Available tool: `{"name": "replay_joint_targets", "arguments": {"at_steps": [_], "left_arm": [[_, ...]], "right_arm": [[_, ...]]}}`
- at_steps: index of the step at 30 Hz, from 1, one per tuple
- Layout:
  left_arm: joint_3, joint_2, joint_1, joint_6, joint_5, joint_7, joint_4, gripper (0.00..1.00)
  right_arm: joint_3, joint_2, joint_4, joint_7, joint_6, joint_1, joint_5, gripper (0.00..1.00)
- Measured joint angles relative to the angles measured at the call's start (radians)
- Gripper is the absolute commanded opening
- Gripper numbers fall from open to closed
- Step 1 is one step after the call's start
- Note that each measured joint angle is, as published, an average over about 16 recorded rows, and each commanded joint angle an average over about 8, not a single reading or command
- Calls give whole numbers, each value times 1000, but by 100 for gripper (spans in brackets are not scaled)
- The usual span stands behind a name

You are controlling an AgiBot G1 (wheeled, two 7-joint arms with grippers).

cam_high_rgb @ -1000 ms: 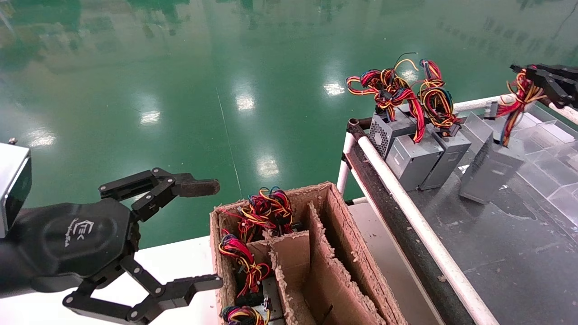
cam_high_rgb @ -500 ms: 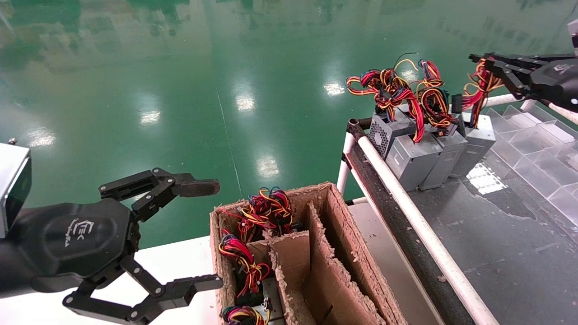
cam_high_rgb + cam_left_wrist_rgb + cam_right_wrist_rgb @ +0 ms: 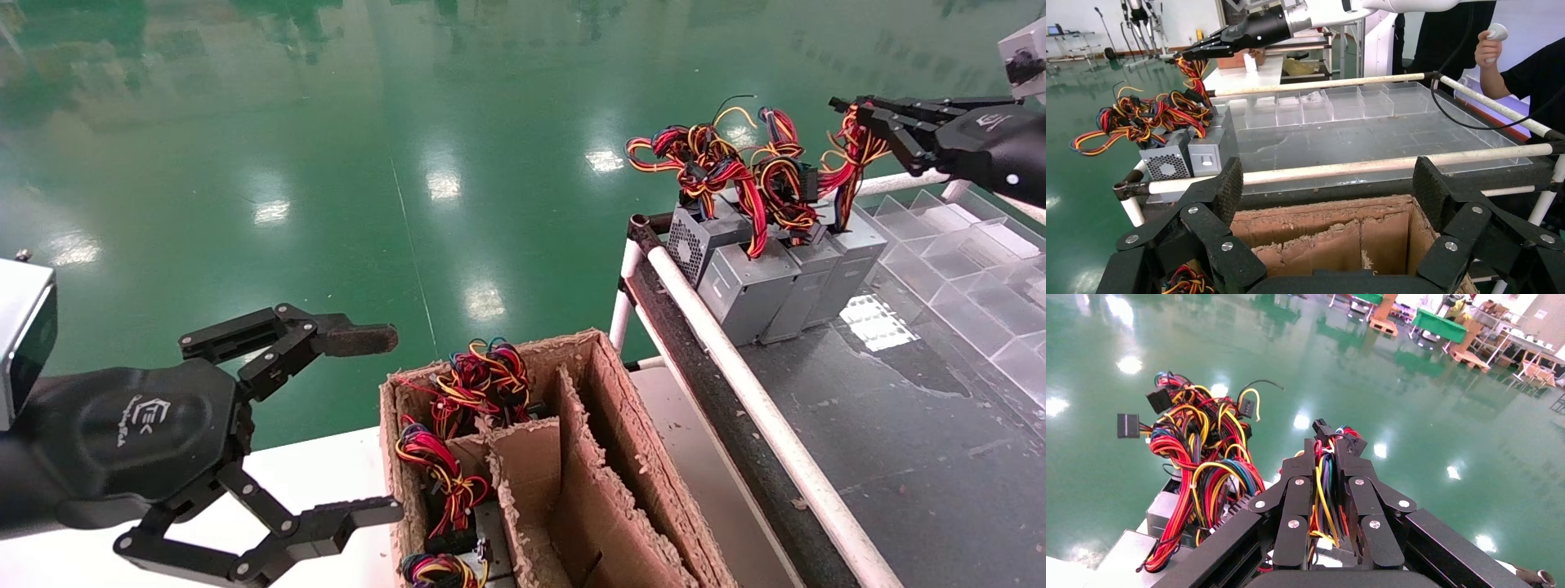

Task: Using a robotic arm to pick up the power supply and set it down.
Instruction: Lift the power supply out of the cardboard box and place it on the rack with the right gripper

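Observation:
My right gripper (image 3: 854, 114) (image 3: 1326, 447) is shut on the red, yellow and black wire bundle (image 3: 848, 167) of a grey power supply (image 3: 854, 261). That box stands on the dark table (image 3: 899, 457), pressed against the right end of a row of other power supplies (image 3: 739, 290). The left wrist view shows the same right gripper (image 3: 1190, 54) above the row. My left gripper (image 3: 388, 425) (image 3: 1329, 187) hangs open and empty beside the cardboard box (image 3: 605, 457).
The cardboard box has dividers, and more wired power supplies (image 3: 458, 384) sit in its left compartments. A white rail (image 3: 735, 367) runs along the table's near edge. Clear plastic trays (image 3: 964, 269) line the right side. A person (image 3: 1529, 61) stands beyond the table.
The right gripper carried the power supply left by its wires, from tilted and apart to upright against the row. The left arm has not moved.

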Motion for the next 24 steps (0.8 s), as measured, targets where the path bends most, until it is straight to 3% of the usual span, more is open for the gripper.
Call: {"name": "replay_joint_targets", "arguments": {"at_steps": [3,4,24], "left_arm": [[0,0,0,0,0,0,0,100],[0,0,0,0,0,0,0,100],[0,0,0,0,0,0,0,100]], "right_arm": [[-1,-2,-5,0,4,0,-2,92],[-2,-3,-6,0,5,0,-3,100],[-2,9,-17,19,-30,12,-4,100]]}}
